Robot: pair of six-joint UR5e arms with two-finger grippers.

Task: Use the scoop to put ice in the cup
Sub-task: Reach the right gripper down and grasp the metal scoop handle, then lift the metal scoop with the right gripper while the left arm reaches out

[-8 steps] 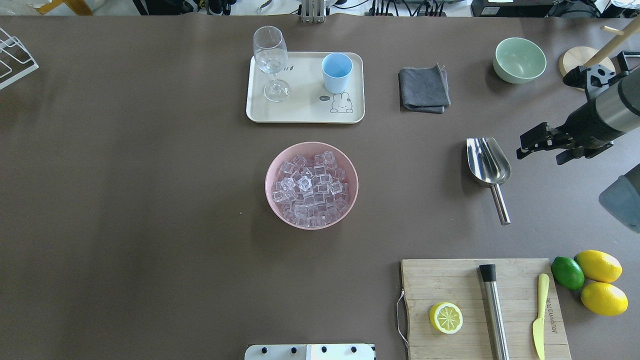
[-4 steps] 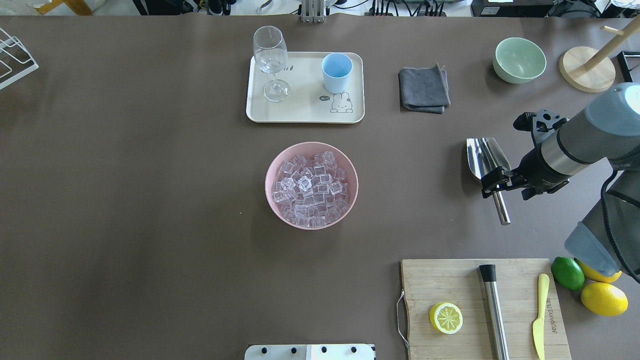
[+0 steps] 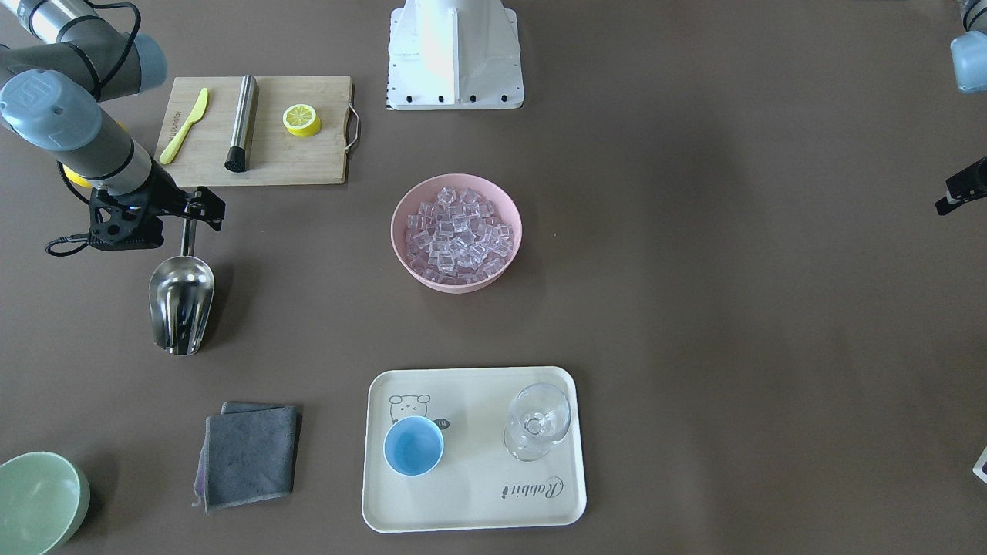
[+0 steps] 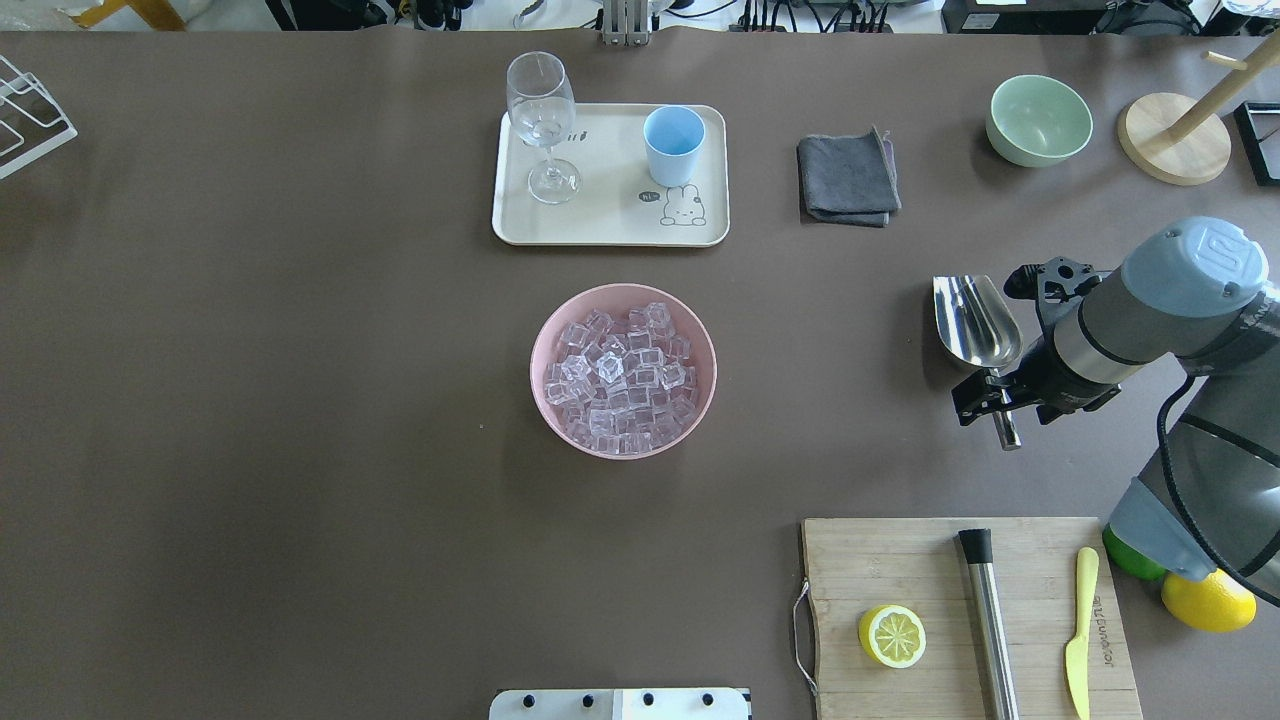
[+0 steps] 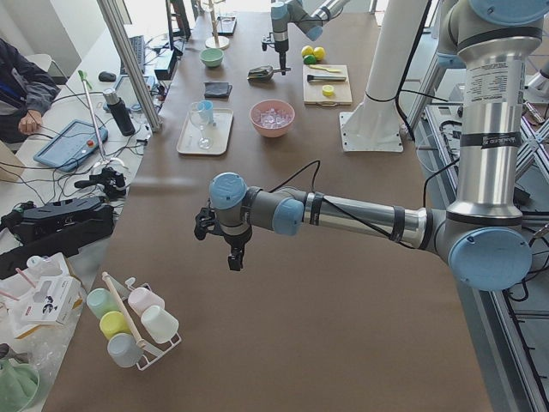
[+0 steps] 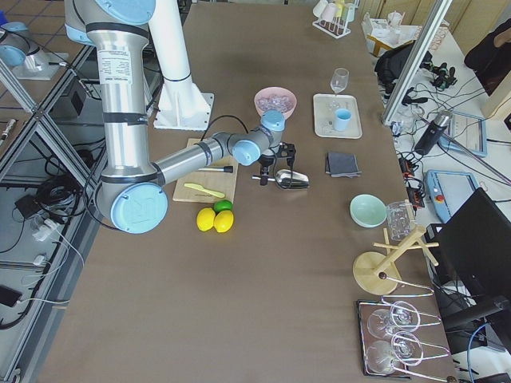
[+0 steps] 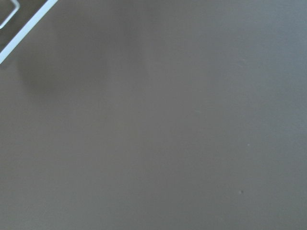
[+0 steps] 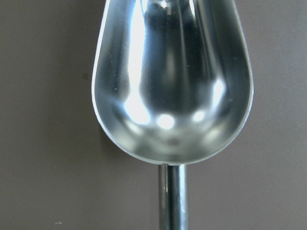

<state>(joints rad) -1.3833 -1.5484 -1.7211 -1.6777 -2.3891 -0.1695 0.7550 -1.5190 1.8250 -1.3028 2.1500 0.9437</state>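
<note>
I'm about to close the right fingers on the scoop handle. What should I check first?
1. Right gripper above the scoop handle: ok.
2. Gripper open astride the handle: ok; contact: cannot tell.
3. Scoop trough empty: ok.
4. Cup upright and empty on the tray: ok.
5. Ice piled in the pink bowl: ok.
6. Left gripper far from the scoop: ok.

Looks down on a long table (image 4: 300,400) topped in matte brown, evenly lit from above, with only soft shadows. Borders on a cluttered white side bench (image 5: 51,176) behind aluminium posts (image 5: 129,60). Gives way to a tiled floor (image 6: 32,12) beyond one long edge.
</note>
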